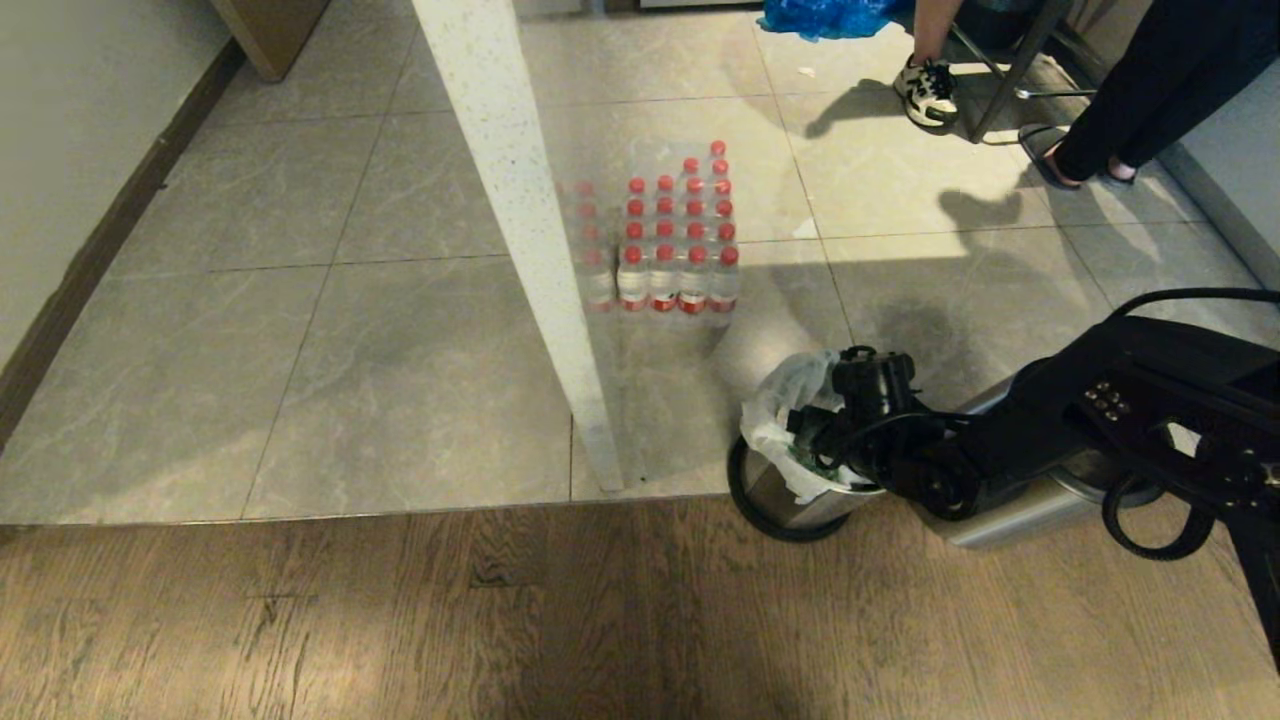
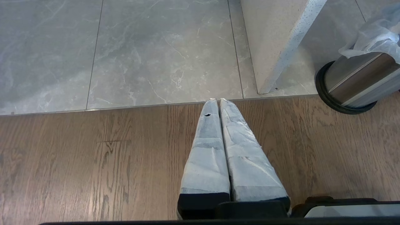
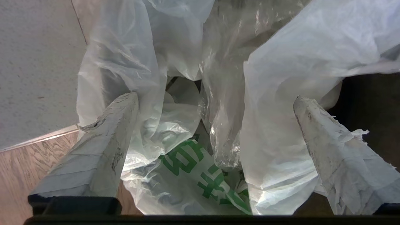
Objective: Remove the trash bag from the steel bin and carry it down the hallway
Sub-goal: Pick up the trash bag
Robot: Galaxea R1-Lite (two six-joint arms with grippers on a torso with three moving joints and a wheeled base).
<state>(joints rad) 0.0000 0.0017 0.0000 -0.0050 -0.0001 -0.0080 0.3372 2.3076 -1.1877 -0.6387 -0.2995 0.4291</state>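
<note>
The steel bin point(image 1: 800, 505) with a black ring stands where the wood floor meets the grey tiles, beside a white post. The trash bag point(image 1: 772, 412), thin white plastic, spills over its top. My right gripper point(image 1: 815, 440) reaches into the bin's mouth from the right. In the right wrist view this gripper point(image 3: 215, 97) is open wide, with folds of the bag point(image 3: 187, 170) and its green printing between the taped fingers point(image 3: 103, 147) but not pinched. My left gripper point(image 2: 217, 100) hangs shut and empty over the wood floor, left of the bin point(image 2: 353, 84) and the bag point(image 2: 375, 40).
A white speckled post point(image 1: 520, 230) rises just left of the bin. Behind it stands a pack of red-capped water bottles point(image 1: 670, 240). Two people's feet point(image 1: 928, 90), chair legs and a blue plastic bag point(image 1: 820, 15) are at the far right. A wall with dark baseboard point(image 1: 100, 230) runs along the left.
</note>
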